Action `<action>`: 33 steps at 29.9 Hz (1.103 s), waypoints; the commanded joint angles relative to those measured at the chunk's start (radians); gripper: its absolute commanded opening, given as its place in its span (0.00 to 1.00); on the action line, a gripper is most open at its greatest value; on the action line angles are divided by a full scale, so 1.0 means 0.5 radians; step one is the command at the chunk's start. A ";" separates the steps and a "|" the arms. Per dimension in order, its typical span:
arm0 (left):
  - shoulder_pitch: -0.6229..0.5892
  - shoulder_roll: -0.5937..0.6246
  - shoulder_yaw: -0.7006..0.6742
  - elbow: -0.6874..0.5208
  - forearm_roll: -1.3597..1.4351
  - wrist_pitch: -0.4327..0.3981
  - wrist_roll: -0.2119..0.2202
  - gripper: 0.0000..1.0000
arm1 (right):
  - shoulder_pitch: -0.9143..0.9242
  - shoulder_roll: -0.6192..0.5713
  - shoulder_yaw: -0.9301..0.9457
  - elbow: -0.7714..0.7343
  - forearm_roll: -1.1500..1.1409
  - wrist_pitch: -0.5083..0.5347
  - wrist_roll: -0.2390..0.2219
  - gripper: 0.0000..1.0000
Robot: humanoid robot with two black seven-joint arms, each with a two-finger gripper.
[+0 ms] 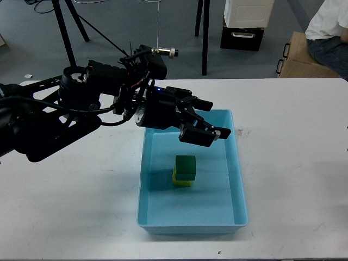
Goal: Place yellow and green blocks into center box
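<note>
Both Blocks Sit in the Blue Tray

Now the green block (185, 163) sits on top of the yellow block (181, 180), and both are inside the center box (239, 179), near the middle of its floor. The left gripper (209, 120) hangs over the far end of the center box, above the blocks and not touching them. Its two fingers are spread apart and hold nothing. To me the job looks done, or almost done. The next move is likely to pull the arm away from the center box without bumping the stack.

Most of the yellow block is hidden under the green one. The right arm is not in the picture at all.
</note>
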 commanded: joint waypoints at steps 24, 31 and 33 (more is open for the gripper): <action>1.361 -0.096 -0.836 0.143 -2.652 0.815 0.066 1.00 | 0.284 0.206 -0.354 -0.001 2.395 0.137 -0.506 0.98; 1.579 -0.262 -0.805 0.023 -3.382 0.524 0.069 1.00 | 0.128 0.298 -0.348 0.005 2.433 0.284 -0.509 0.98; 1.628 -0.287 -0.768 -0.001 -3.527 0.456 0.069 1.00 | 0.088 0.344 -0.342 0.002 2.433 0.324 -0.506 0.98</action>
